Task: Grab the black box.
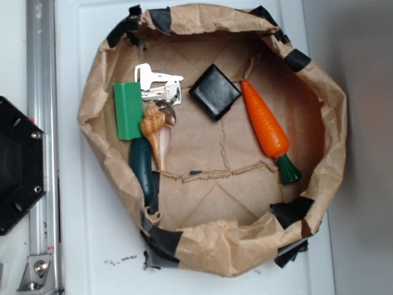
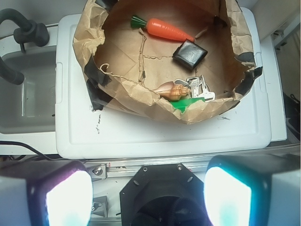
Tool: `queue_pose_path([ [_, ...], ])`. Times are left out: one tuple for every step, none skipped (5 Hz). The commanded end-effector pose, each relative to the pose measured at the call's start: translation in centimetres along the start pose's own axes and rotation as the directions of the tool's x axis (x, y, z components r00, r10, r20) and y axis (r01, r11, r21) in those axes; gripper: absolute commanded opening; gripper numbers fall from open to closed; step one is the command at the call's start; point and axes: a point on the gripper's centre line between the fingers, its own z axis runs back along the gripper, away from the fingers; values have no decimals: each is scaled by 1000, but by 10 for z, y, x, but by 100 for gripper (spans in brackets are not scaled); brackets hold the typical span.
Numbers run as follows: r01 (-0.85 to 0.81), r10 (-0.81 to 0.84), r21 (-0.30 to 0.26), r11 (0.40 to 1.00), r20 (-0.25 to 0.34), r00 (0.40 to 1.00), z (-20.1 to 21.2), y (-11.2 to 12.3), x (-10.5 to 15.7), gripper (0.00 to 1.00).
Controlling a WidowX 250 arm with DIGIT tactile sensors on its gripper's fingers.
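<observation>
Lying flat on the floor of a taped paper bag basin (image 1: 334,123), the black box (image 1: 215,91) sits turned corner-on near the far rim, and we count it untouched. Just to one side, close but seemingly apart from it, rests the orange carrot (image 1: 265,125) with its green stem; on the other side, a little farther off, we see a white metal piece (image 1: 158,83), a green block (image 1: 128,110), a tan spiral shell (image 1: 153,125) and a dark green tapered object (image 1: 143,171), clustered against the paper wall. In the wrist view our gripper (image 2: 146,197) hangs well back from the basin, over the black hexagonal plate (image 2: 162,197) and outside the crumpled rim; its two glowing pads stand wide apart, holding nothing. We judge the task barely begun: the whole reach into the basin remains. The risks, as we read them, lie in the raised paper wall (image 2: 141,96) between gripper and box, which a low approach could snag and drag; in the box's low, glossy, rounded profile, which may slip from pads that close too high; and in the carrot, which a spread finger could nudge or pinch along with the box.
</observation>
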Motion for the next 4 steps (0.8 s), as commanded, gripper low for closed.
queue_pose_path([
  [0,0,0,1000,0,1000,0,0,0,100],
  [-255,256,-60,965,11,967,-14,14,49,100],
  [-484,484,15,875,-28,874,-28,22,92,100],
  [-658,660,59,751,-13,752,-57,34,115,100],
])
